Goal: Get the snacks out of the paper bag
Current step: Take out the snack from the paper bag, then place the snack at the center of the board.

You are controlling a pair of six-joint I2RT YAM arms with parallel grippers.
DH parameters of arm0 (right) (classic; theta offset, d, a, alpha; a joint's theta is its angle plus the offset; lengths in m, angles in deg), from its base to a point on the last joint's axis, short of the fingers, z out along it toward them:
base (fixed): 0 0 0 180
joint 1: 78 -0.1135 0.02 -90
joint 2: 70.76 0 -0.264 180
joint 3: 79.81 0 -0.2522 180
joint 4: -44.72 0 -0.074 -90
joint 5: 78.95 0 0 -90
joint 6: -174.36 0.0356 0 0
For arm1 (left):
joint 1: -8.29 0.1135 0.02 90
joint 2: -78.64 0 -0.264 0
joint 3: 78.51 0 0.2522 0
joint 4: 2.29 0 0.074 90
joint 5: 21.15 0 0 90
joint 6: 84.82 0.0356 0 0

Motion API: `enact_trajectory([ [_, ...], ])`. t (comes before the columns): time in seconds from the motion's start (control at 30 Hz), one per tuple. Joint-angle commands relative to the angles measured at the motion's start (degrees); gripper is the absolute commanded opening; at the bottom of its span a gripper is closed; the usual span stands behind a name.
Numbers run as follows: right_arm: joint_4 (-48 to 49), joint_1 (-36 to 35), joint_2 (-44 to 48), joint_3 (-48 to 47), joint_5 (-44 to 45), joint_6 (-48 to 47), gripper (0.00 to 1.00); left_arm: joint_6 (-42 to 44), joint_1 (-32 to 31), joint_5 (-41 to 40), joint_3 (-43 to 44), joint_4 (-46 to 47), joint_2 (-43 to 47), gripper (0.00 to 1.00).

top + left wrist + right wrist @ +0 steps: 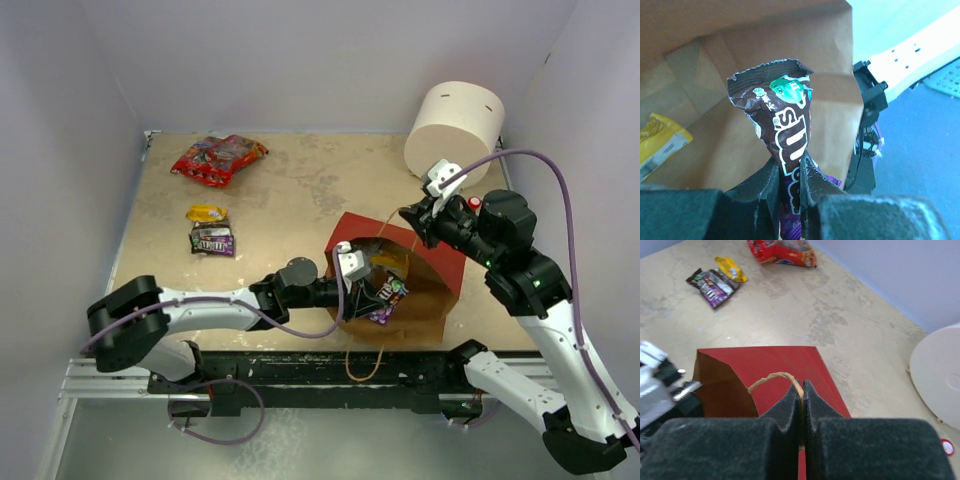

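The red-brown paper bag (435,262) lies on its side, its mouth toward the arms. My left gripper (372,283) reaches into the mouth and is shut on a dark purple candy packet (785,130). A yellow wrapper (660,142) lies deeper in the bag. My right gripper (802,392) is shut on the bag's string handle (772,377) and holds it up above the bag (775,367). On the table lie the larger red cartoon-printed bag (218,158), a yellow wrapper (206,213) and a dark packet (212,240).
A white cylinder (453,130) stands at the back right, close to my right arm. White walls enclose the table on three sides. The bag's second string handle (362,368) hangs over the front edge onto the black rail.
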Motion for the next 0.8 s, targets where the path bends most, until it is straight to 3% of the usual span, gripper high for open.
enact_trajectory([
  [0.0, 2.1, 0.0, 1.7, -0.1, 6.0, -1.2, 0.0, 3.7, 0.1, 0.2, 0.3, -13.0, 8.2, 0.0],
  [0.3, 1.2, 0.0, 5.4, 0.3, 14.3, -2.2, 0.0, 1.8, 2.7, -6.8, 9.9, -40.1, 20.9, 0.0],
  [0.57, 1.9, 0.0, 7.5, 2.6, 11.4, -1.7, 0.0, -0.3, 4.2, -24.1, 19.2, -57.4, 28.8, 0.03],
  [0.77, 4.5, -0.1, 5.9, 1.9, 5.9, -3.6, 0.0, -1.4, 7.8, -39.8, 30.0, -63.1, 25.9, 0.05],
])
